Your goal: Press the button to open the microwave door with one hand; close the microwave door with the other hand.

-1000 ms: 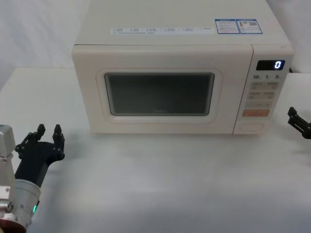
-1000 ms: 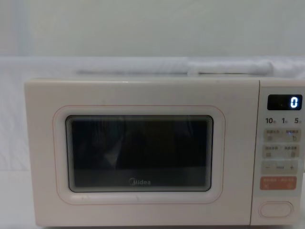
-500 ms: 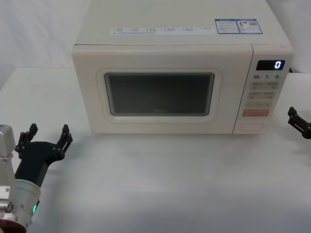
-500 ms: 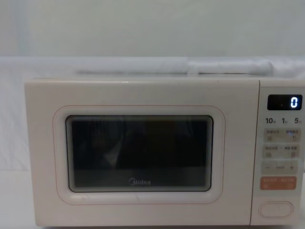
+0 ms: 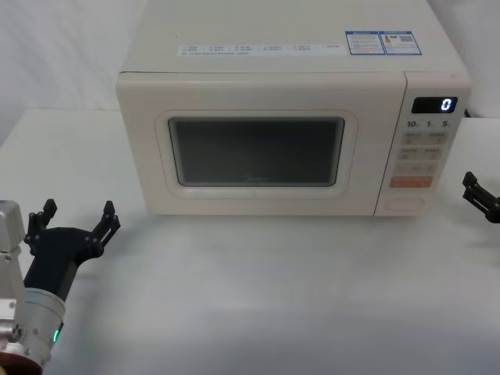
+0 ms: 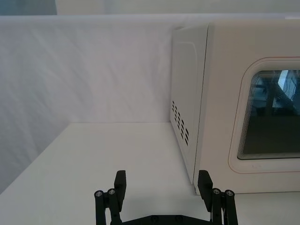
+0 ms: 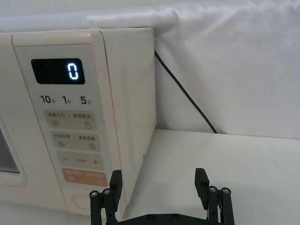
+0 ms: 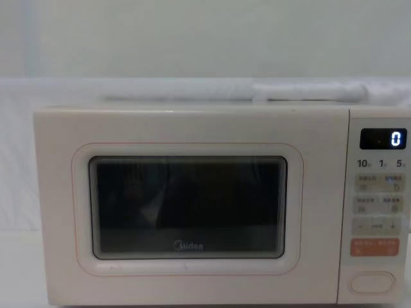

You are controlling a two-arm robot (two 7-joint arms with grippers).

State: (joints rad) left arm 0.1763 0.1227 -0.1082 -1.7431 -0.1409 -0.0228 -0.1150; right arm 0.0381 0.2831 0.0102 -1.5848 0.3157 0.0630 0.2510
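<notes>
The cream microwave door point(image 5: 256, 152) with its dark window is closed; it also fills the chest view point(image 8: 189, 205) and shows in the left wrist view point(image 6: 262, 117). The wide oval button point(image 5: 405, 203) sits at the bottom of the control panel point(image 8: 372, 282), and in the right wrist view point(image 7: 80, 200) a finger partly covers it. My left gripper point(image 5: 78, 212) hovers low over the table in front of the microwave's left corner, open and empty point(image 6: 162, 180). My right gripper point(image 5: 480, 195) hangs open and empty point(image 7: 158, 178) just right of the panel, near the button's height.
The panel's display point(image 5: 434, 105) reads 0, with an orange key point(image 5: 411, 181) above the button. A black power cable point(image 7: 183, 91) runs down behind the microwave's right side. The white table point(image 5: 273, 297) stretches in front, with a white cloth backdrop behind.
My left gripper's fingers have spread from nearly together to wide apart. The right gripper and the microwave door have not moved.
</notes>
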